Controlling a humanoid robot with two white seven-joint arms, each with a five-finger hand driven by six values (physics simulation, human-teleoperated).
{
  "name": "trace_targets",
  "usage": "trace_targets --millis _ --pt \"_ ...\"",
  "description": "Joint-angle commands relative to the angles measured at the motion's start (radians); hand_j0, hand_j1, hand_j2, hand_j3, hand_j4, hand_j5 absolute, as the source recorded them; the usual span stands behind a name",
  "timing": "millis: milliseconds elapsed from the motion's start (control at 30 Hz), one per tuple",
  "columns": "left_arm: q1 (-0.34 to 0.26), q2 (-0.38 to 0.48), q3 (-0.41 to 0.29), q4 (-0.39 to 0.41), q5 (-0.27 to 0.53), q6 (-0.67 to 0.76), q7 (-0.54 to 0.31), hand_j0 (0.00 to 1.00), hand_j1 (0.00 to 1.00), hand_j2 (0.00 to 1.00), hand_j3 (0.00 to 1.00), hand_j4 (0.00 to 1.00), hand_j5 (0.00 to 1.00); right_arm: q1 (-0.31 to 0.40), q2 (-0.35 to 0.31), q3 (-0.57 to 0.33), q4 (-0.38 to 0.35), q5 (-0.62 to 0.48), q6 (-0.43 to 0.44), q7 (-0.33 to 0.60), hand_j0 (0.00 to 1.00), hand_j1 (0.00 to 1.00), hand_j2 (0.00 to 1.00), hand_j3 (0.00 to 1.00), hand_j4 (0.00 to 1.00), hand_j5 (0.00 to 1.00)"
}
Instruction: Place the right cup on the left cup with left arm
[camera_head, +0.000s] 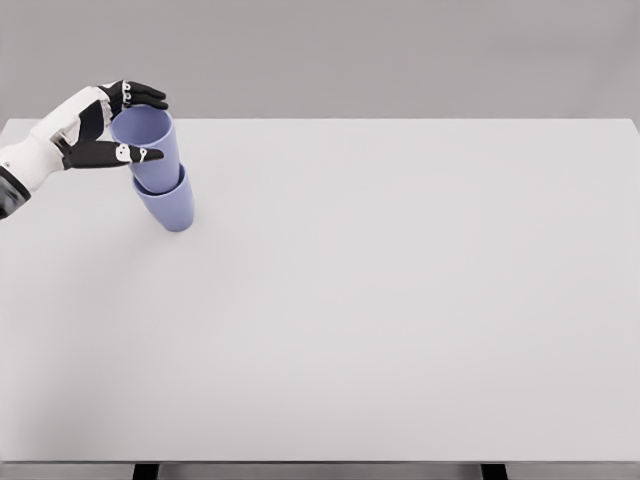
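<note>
Left hand (118, 125) wrapped around the rim of the upper cup (150, 148), nested in the lower cup (172, 205) at ten o'clock on the table (400, 300); stacking apparently done, release and withdrawal left.

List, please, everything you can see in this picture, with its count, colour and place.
upper cup: one, lavender blue, far left of the table, nested in the lower cup, held at its rim.
lower cup: one, lavender blue, standing on the table under the upper cup; the stack looks tilted.
table: one, white, fills most of the view; two dark legs show at the bottom edge.
wall: grey, behind the table.
left hand: one, white and black, coming in from the left edge, fingers around the upper cup's rim.
right arm: not in view.
</note>
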Motion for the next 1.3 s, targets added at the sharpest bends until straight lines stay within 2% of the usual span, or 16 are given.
trace_targets --millis 0,300,400,500,1167,1267 --pt "0.000 0.000 -0.001 0.003 0.004 0.000 0.000 0.67 0.67 0.67 0.67 0.67 0.67 0.000 0.000 0.000 0.000 0.000 0.000 0.000 1.00 1.00 1.00 1.00 1.00 1.00" --pt "0.002 -0.007 -0.005 0.003 0.001 0.000 0.000 0.68 0.68 0.68 0.68 0.68 0.68 0.000 0.000 0.000 0.000 0.000 0.000 0.000 1.00 1.00 1.00 1.00 1.00 1.00" --pt "0.002 -0.007 -0.006 0.003 -0.002 -0.003 0.000 0.81 0.81 0.81 0.81 0.81 0.81 0.000 0.000 0.000 0.000 0.000 0.000 0.000 1.00 1.00 1.00 1.00 1.00 1.00" --pt "0.003 -0.006 -0.006 0.001 -0.008 -0.008 0.000 0.90 0.90 0.90 0.90 0.90 0.90 0.000 0.000 0.000 0.000 0.000 0.000 0.000 1.00 1.00 1.00 1.00 1.00 1.00" --pt "0.005 -0.004 -0.005 -0.009 -0.008 -0.009 0.000 0.94 0.94 0.94 0.94 0.94 0.94 0.000 0.000 0.000 0.000 0.000 0.000 0.000 1.00 1.00 1.00 1.00 1.00 1.00" --pt "0.009 0.008 -0.001 -0.022 -0.005 -0.012 -0.002 1.00 1.00 1.00 1.00 1.00 1.00 0.000 0.000 0.000 0.000 0.000 0.000 0.000 1.00 1.00 1.00 1.00 1.00 1.00"
